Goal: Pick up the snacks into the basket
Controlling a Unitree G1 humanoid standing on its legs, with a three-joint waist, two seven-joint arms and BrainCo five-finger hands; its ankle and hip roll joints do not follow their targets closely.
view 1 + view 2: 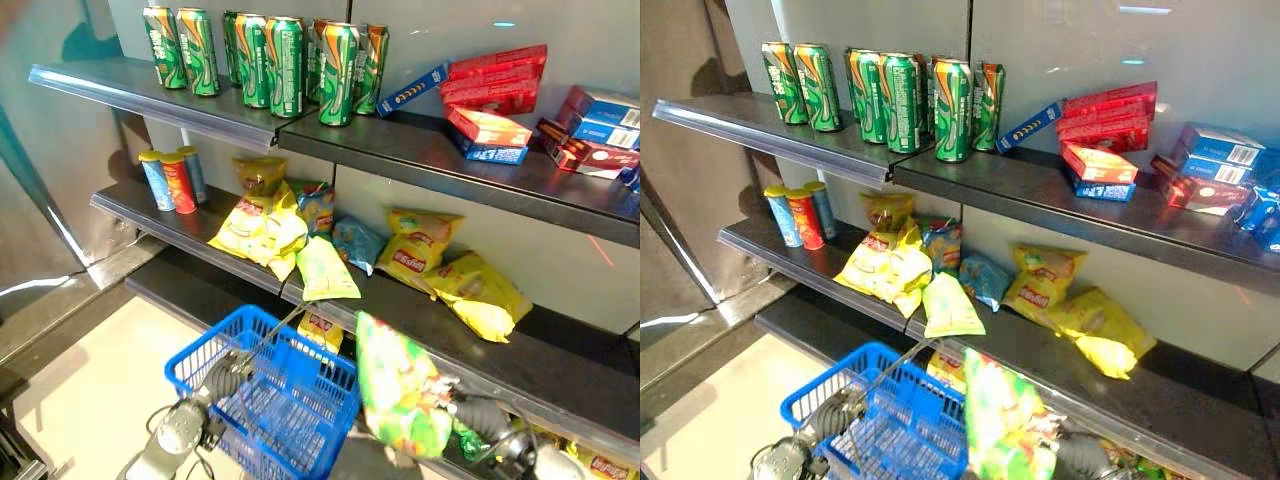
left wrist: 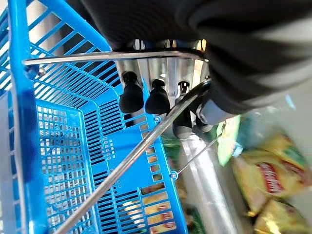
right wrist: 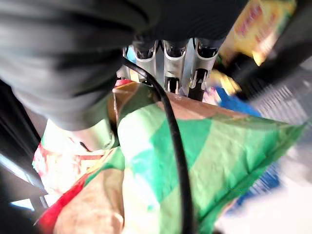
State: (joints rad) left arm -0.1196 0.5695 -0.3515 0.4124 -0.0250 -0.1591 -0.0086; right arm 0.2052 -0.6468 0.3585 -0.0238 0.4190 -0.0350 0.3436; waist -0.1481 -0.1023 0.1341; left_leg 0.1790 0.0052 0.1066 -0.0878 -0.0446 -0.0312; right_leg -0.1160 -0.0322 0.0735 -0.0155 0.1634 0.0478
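closest to me, my right hand (image 3: 165,61) has its fingers curled round a green snack bag (image 1: 400,390), holding it upright in the air just right of the blue basket (image 1: 300,400) and in front of the middle shelf's edge (image 1: 560,395). my left hand (image 2: 146,92) is wrapped round the basket's wire handle (image 2: 117,57), fingers hooked over the bar, so the basket hangs below and left of the bag. through the basket's mesh i can see what look like yellow packets below, though i cannot tell whether they lie in it or on the shelf behind. on the middle shelf lie yellow chip bags (image 1: 260,230), a pale green bag (image 1: 322,270), a small blue packet (image 1: 356,243) and more yellow bags (image 1: 480,290) further right. three tall tubes (image 1: 170,180) stand at that shelf's left end. on the top shelf (image 1: 200,110) green cans (image 1: 285,65) stand in a cluster, with red and blue boxes (image 1: 495,105) stacked to their right.
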